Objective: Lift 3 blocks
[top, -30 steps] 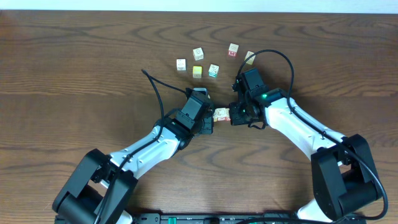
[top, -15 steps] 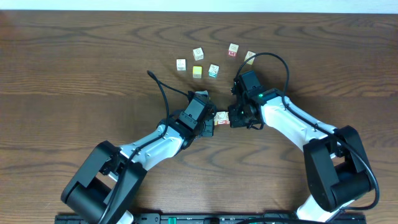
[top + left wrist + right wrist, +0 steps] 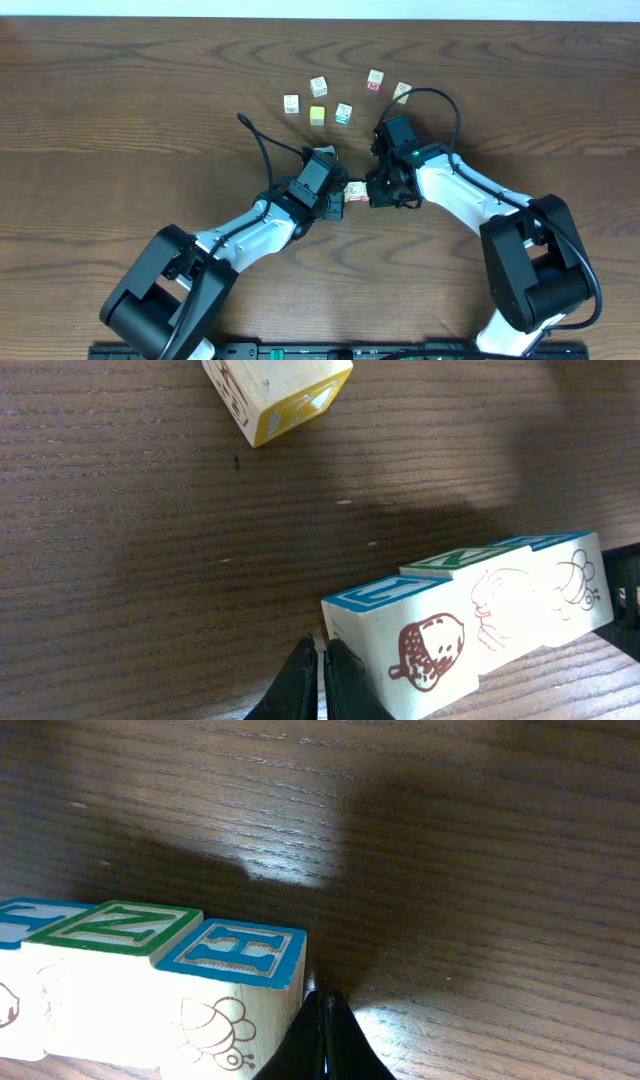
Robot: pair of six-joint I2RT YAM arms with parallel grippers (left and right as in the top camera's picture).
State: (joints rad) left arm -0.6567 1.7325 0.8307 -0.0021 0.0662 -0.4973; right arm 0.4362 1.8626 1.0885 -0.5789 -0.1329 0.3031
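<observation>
Pressure is doing the holding: my clenched left gripper (image 3: 321, 660) is pinning three pale wooden picture cubes (image 3: 470, 615) from nine o'clock, my clenched right gripper (image 3: 322, 1010) from three.

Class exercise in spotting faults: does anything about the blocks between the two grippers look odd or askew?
Yes. The three blocks form a row squeezed end to end between the shut left gripper and shut right gripper, not inside either's jaws. Their tops look slightly stepped, not flush.
</observation>
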